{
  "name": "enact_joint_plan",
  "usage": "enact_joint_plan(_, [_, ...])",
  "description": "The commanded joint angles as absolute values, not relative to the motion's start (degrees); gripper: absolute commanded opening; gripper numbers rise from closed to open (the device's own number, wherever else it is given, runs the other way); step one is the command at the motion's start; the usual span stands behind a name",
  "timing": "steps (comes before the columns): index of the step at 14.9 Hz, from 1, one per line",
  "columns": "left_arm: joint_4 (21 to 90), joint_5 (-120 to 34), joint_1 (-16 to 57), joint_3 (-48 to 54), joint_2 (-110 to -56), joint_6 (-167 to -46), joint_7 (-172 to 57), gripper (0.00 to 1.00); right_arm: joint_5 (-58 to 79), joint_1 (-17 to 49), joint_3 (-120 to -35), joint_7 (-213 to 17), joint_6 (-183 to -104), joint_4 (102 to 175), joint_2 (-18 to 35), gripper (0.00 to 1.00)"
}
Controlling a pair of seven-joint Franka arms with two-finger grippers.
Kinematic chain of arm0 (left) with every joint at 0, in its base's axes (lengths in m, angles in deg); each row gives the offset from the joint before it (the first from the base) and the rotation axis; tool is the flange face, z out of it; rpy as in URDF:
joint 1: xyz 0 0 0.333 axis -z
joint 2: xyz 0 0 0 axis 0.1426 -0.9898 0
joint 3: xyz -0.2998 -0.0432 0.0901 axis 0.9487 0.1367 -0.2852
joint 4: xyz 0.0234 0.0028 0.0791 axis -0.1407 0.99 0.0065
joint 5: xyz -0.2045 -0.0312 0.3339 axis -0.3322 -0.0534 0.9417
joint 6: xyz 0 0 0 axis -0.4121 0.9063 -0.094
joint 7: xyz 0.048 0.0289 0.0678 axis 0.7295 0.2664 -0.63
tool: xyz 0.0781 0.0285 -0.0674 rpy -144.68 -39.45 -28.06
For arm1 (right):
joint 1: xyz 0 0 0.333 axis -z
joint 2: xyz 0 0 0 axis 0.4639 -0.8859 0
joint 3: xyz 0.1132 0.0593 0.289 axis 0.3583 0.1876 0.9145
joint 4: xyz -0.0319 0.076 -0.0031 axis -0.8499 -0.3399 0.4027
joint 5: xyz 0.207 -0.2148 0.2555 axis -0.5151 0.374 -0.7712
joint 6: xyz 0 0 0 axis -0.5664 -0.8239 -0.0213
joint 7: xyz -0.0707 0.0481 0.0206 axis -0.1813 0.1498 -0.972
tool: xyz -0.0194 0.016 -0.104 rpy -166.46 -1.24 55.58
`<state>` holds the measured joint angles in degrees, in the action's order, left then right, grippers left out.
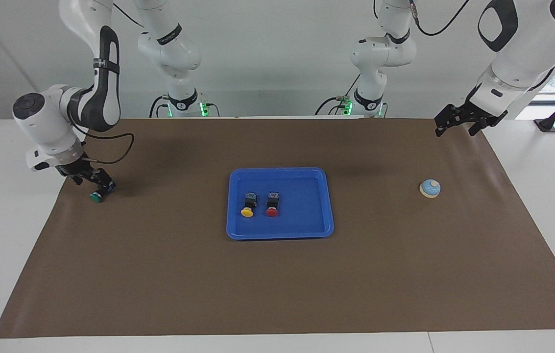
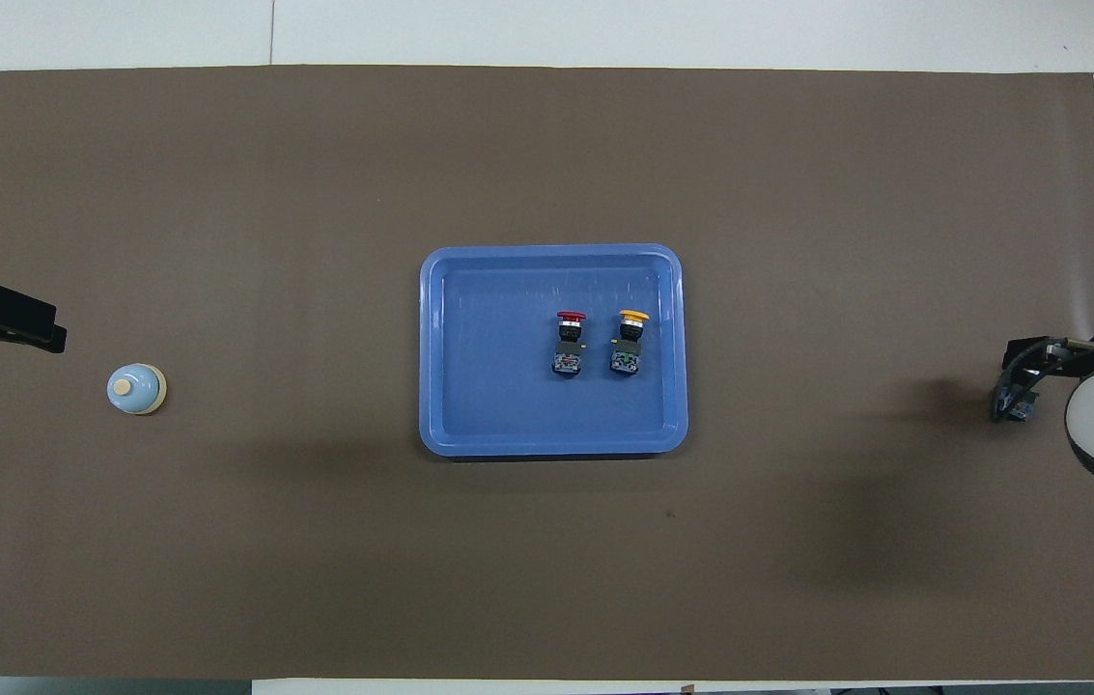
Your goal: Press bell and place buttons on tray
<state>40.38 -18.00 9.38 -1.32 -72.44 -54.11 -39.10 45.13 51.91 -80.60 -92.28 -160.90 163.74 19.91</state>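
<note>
The blue tray (image 1: 316, 179) (image 2: 508, 425) lies mid-table with the yellow button (image 1: 248, 205) (image 2: 630, 340) and the red button (image 1: 272, 204) (image 2: 569, 340) lying side by side in it. My right gripper (image 1: 100, 188) (image 2: 1012, 394) is low over the mat toward the right arm's end, open over the green button (image 1: 96, 196), whose cap points away from the robots. The light-blue bell (image 1: 430, 188) (image 2: 136, 389) stands toward the left arm's end. My left gripper (image 1: 456, 130) (image 2: 25, 323) hangs open and empty in the air beside the bell, not touching it.
A brown mat (image 1: 277, 284) covers the table. The white table surface shows past the mat's ends. Both arm bases stand at the robots' edge of the table.
</note>
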Motion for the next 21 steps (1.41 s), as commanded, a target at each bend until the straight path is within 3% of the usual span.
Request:
enact_joint_plan(1, [40.54, -18.65, 9.6, -1.62, -72.11, -53.62, -39.67, 1.0, 44.86, 53.13, -79.47, -92.9, -169.3, 171.34, 22.8, 1.0])
enact_joint_plan(12, [40.54, -18.65, 9.6, -1.62, -72.11, -53.62, -39.67, 1.0, 39.59, 55.94, -79.47, -100.54, -174.86, 172.49, 19.03, 0.98])
enact_joint_plan(13, [40.54, -18.65, 9.6, -1.62, -72.11, -53.54, -39.67, 1.0, 39.58, 55.94, -79.47, -100.64, -174.77, 172.49, 19.02, 0.9])
enact_joint_plan(14, [40.54, -18.65, 9.6, -1.62, -72.11, -53.62, -39.67, 1.0, 39.58, 55.85, -79.47, -100.64, -174.68, 172.49, 19.02, 0.69])
enact_joint_plan(16, [40.54, -18.65, 9.6, -1.62, -72.11, -53.62, -39.67, 1.0, 39.5, 55.59, -79.47, -100.2, -174.42, 172.41, 18.94, 0.07])
enact_joint_plan(17, [40.54, -18.65, 9.6, -1.62, -72.11, -53.54, -39.67, 1.0, 39.5, 55.41, -79.47, -100.02, -174.42, 172.41, 18.94, 0.0])
enact_joint_plan(21, [40.54, -18.65, 9.6, -1.62, -72.11, -53.53, -39.67, 1.0, 39.5, 54.89, -79.12, -100.11, -169.78, 169.61, 18.94, 0.0])
